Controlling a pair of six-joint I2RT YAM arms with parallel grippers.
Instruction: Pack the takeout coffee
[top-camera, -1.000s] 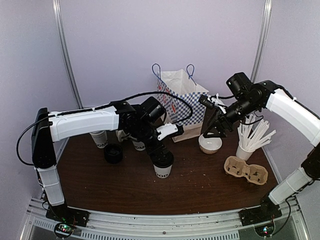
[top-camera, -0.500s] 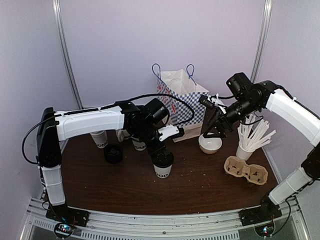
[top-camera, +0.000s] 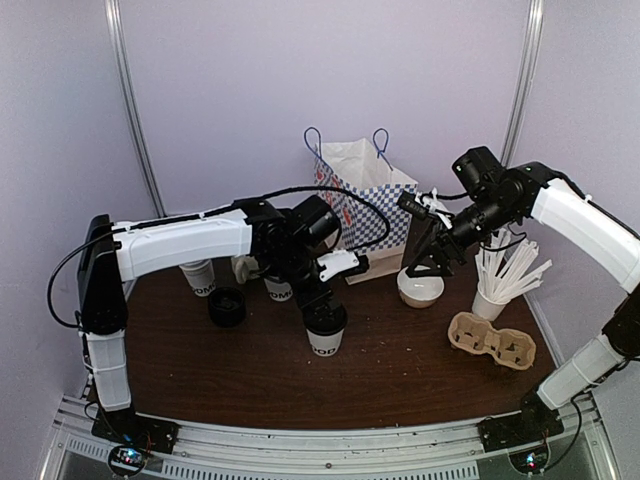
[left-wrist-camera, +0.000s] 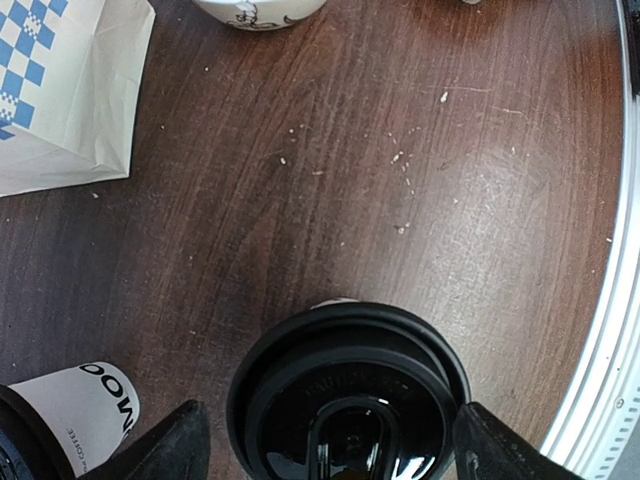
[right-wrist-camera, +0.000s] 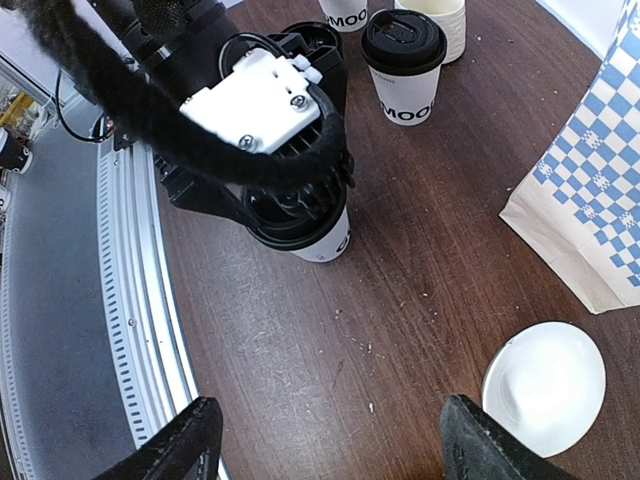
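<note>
Since a second ago the left arm has leaned a little toward the checked paper bag (top-camera: 365, 215), though its hand has hardly shifted; the right arm has not moved. The takeout coffee (top-camera: 325, 338) stands upright on the surface (top-camera: 400, 380), in front of the bag and well clear of it, black lid on. The left hand (top-camera: 322, 312) sits directly over it, fingers (left-wrist-camera: 165, 450) spread to either side of the lid. One finger looks close against the rim and the other shows a gap, so I judge it placed for a grasp rather than gripping. Coming from above keeps the cup upright, which matters with liquid inside.

A second lidded cup (right-wrist-camera: 404, 65) stands nearer the bag's left side, just beyond the left hand. The right hand (top-camera: 425, 268) hovers spread and empty over a white bowl (top-camera: 420, 288) at the bag's right corner, probably waiting near the bag's mouth. A cardboard cup carrier (top-camera: 492, 340) lies further right of the bag, toward the near edge
</note>
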